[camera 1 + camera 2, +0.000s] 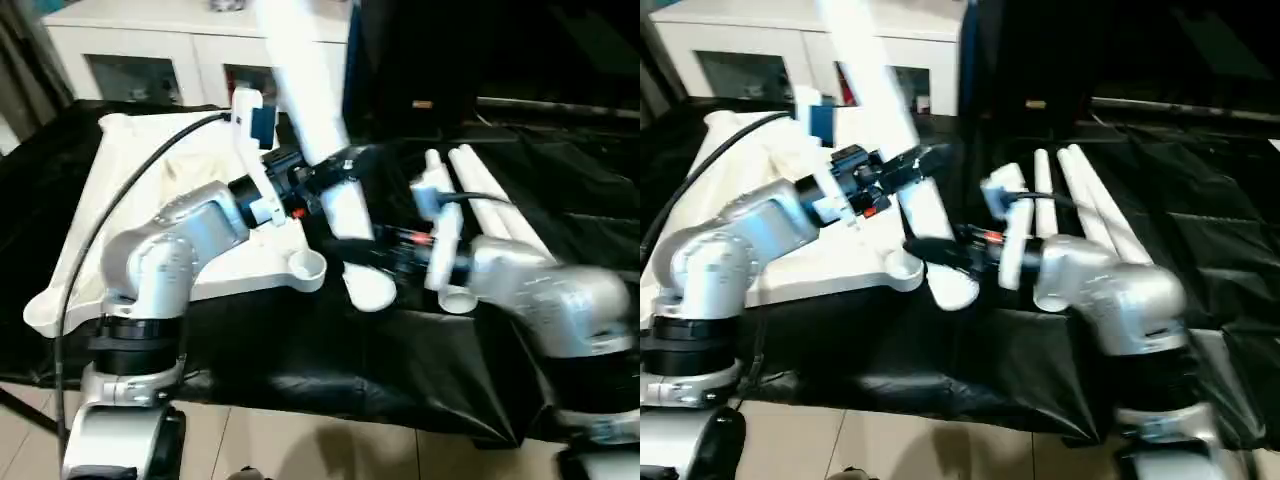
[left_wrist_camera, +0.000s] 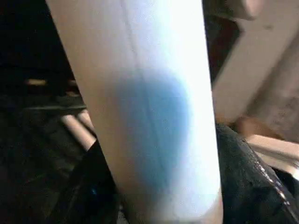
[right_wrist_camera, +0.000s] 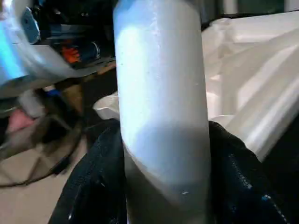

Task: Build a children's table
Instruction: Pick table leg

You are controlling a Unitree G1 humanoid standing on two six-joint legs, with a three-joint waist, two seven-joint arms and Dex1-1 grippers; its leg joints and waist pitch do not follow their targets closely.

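Observation:
The white tabletop (image 1: 235, 272) lies underside up on the left of the black-covered bench, with a round corner socket (image 1: 306, 265) at its near right corner. One long white leg (image 1: 310, 90) stands tilted, its lower end just right of that socket. My left gripper (image 1: 325, 175) is shut on the leg's middle; the leg (image 2: 149, 93) sits between its black fingers (image 2: 261, 186). My right gripper (image 1: 365, 255) holds the same leg (image 3: 159, 93) lower down, with its fingers (image 3: 88, 186) against both sides.
Three spare white legs (image 1: 485, 190) lie side by side on the black cloth (image 1: 350, 350) behind my right wrist. A white glass-doored cabinet (image 1: 150, 50) stands behind the bench. A black cable (image 1: 120, 200) arcs over the tabletop to my left arm.

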